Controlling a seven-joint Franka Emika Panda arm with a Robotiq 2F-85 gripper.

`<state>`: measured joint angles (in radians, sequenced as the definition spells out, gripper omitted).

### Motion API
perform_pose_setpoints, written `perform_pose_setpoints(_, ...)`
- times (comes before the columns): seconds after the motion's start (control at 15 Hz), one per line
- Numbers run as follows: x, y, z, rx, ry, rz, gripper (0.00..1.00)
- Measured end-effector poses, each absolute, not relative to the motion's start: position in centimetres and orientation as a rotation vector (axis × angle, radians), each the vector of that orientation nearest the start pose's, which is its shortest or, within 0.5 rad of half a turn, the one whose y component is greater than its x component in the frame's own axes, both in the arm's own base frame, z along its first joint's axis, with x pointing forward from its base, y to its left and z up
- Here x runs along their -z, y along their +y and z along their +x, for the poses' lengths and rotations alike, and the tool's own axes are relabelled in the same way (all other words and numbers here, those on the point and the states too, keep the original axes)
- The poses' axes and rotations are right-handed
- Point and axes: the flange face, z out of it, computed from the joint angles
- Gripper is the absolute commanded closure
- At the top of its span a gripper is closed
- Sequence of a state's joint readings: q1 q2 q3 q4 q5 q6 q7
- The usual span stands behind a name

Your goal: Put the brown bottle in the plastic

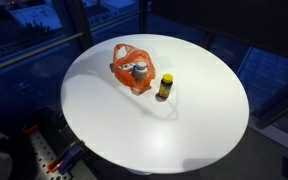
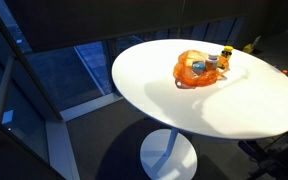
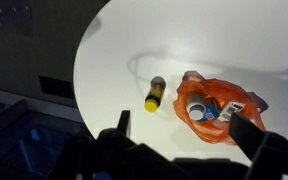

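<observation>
The bottle (image 1: 165, 86) stands upright on the table (image 1: 104, 115), just beside the orange bag (image 1: 132, 68). The gripper (image 3: 184, 132) hangs well above, jaws wide and empty. The grasp isn't begun, I'd say; next it must drop over the bottle and close.

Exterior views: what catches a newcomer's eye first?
The orange plastic bag near the middle of the white round table, with containers inside. Right beside it stands a brown bottle with a yellow cap, outside the bag.
</observation>
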<state>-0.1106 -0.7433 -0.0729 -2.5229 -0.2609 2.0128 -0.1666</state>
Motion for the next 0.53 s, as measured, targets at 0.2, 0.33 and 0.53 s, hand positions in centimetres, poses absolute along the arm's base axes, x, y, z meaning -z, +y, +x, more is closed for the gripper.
perform_pose_setpoints(0.2,-53.4,-7.5,36.0,0.288,-0.096,-3.369,0.0)
perform_pose_setpoints(0.33,-53.0,-7.4,37.4,0.246,-0.072,-3.373,0.0)
perform_pose_setpoints(0.53,-52.1,-7.7,39.6,0.161,-0.054,-3.375,0.0)
